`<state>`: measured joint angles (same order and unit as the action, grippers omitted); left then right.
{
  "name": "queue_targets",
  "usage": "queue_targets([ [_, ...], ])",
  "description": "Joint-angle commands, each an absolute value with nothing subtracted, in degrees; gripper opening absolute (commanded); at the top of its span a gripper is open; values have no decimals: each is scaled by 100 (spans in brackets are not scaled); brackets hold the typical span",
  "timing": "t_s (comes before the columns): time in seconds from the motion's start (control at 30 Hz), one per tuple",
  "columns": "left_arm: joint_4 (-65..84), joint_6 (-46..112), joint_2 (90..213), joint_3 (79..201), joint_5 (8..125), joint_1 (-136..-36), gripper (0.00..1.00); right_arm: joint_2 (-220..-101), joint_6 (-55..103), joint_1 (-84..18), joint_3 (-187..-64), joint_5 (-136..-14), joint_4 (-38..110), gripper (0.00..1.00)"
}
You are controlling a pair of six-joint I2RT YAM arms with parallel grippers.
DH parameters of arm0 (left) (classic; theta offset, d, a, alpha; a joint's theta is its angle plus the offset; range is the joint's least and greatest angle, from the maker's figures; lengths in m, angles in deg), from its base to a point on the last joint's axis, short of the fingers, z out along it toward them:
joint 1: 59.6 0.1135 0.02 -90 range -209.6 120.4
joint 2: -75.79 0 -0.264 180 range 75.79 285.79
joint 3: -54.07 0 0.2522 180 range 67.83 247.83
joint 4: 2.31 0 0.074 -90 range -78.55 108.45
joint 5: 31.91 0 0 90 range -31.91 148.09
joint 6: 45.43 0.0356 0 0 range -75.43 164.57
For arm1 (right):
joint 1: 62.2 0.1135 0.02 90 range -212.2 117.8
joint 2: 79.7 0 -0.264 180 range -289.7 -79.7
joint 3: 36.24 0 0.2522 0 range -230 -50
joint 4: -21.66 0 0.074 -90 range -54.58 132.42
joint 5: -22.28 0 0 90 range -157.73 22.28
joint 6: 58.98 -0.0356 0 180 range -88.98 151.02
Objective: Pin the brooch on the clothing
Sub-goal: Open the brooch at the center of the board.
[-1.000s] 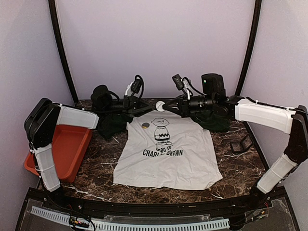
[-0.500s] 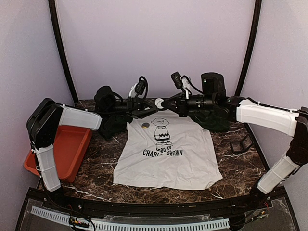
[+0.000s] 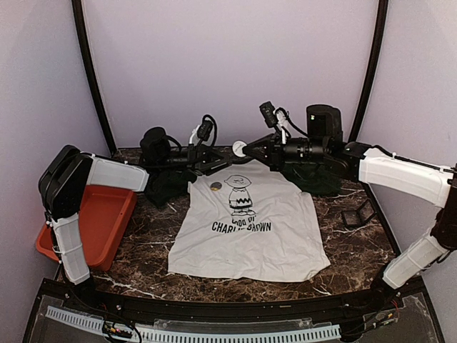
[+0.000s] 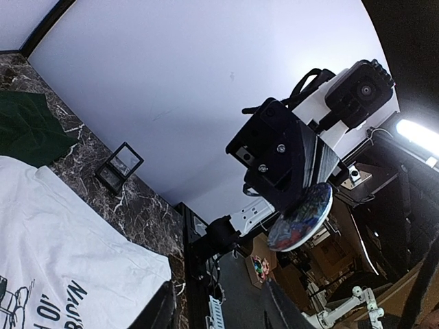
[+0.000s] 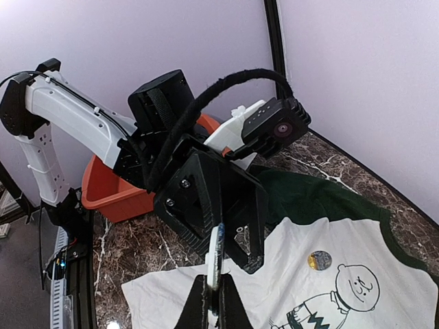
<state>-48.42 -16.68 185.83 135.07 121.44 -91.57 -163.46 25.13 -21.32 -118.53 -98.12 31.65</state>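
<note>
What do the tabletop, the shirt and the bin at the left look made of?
Tabletop: polished dark stone or a marble-look laminate, with white veins and a faint sheen.
Shirt: soft, cotton-like knit fabric, matte, rumpled along the hem.
Bin: probably moulded plastic, with smooth, uniform orange walls.

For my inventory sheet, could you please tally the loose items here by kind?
Brooches: 2 (held brooch, loose brooch)
T-shirt: 1
Orange tray: 1
Black frame: 1
Total: 5

White-shelled arms (image 3: pixel 114 175), black joints (image 3: pixel 61 187), black right pincer (image 3: pixel 246 150), looped cable (image 5: pixel 226 86); screws (image 4: pixel 280 147) apparently silver.
</note>
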Motion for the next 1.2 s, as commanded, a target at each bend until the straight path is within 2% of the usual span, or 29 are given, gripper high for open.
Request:
queue_targets([
  [0.0,-4957,-1609,18389,13568,12204,-9170,42,-16428,2513,-2073,-11775,-9814,3077,0],
  [0.4,-5869,-2280,18601,13758,12269,-9256,42,-16661,2463,-2070,-11860,-9884,3128,0],
  [0.7,-5666,-2197,18680,13815,12338,-9311,41,-16661,2449,-2046,-11902,-9887,3137,0],
  [0.97,-5609,-2182,18724,13829,12321,-9341,34,-16662,2494,-2030,-11951,-9842,3141,0],
  [1.17,-5581,-2170,18752,13839,12337,-9352,33,-16668,2513,-2010,-11952,-9816,3157,0],
])
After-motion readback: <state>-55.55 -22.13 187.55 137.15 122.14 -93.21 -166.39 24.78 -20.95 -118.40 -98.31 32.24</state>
